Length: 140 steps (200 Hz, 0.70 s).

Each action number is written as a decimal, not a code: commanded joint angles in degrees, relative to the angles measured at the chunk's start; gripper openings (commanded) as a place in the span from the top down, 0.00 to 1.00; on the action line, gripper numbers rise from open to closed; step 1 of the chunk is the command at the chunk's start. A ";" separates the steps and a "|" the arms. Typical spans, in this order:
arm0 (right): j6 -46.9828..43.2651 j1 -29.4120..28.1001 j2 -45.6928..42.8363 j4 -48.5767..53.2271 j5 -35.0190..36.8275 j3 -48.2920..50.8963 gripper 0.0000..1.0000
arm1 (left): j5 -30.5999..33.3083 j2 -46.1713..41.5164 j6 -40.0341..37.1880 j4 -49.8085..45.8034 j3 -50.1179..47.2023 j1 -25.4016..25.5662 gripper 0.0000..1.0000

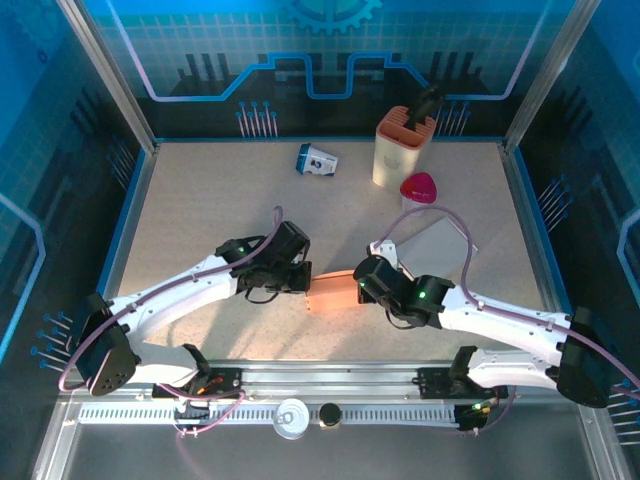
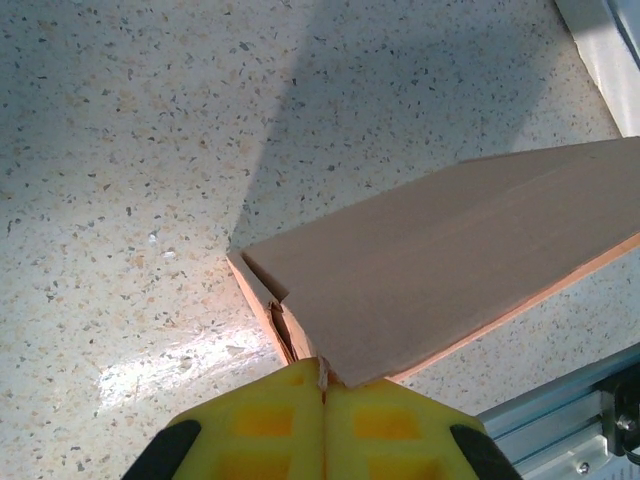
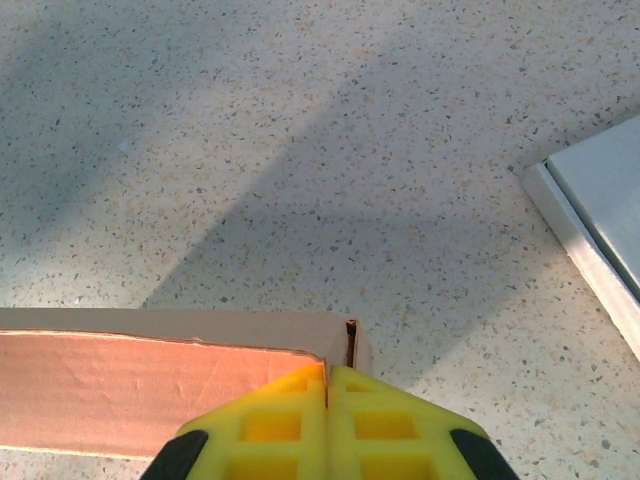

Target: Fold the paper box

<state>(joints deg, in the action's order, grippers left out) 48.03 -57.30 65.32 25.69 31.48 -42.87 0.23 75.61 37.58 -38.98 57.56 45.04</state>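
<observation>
Near the table's (image 1: pixel 200 210) front edge, midway, the box (image 1: pixel 333 296) lies between left gripper (image 2: pixel 322 382) and right gripper (image 3: pixel 327 380), both jaws squeezed together at its ends: light, thin card, easily creased, best pinched by a flap edge.

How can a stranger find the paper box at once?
Look at the speckled table, in the middle of its near half. The paper box sits between the left end effector and right end effector; unlike the grey sheet nearby, it is orange.
</observation>
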 commanded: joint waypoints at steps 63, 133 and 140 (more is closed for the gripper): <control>-0.82 -0.01 -0.12 -4.13 -3.63 1.19 1.00 | -2.90 -1.12 0.89 6.93 -4.23 0.19 0.94; -1.28 -0.18 -0.31 -5.90 -3.41 3.87 1.00 | -3.14 -1.06 0.65 8.84 -7.00 0.21 0.98; -1.17 -0.18 -0.45 -5.70 -3.42 3.86 1.00 | -2.67 -1.42 0.65 8.75 -7.10 0.32 0.98</control>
<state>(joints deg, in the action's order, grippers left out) 46.92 -57.17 65.21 22.24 31.70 -40.05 0.60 74.41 37.60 -32.27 52.47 44.73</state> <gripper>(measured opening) 0.041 0.052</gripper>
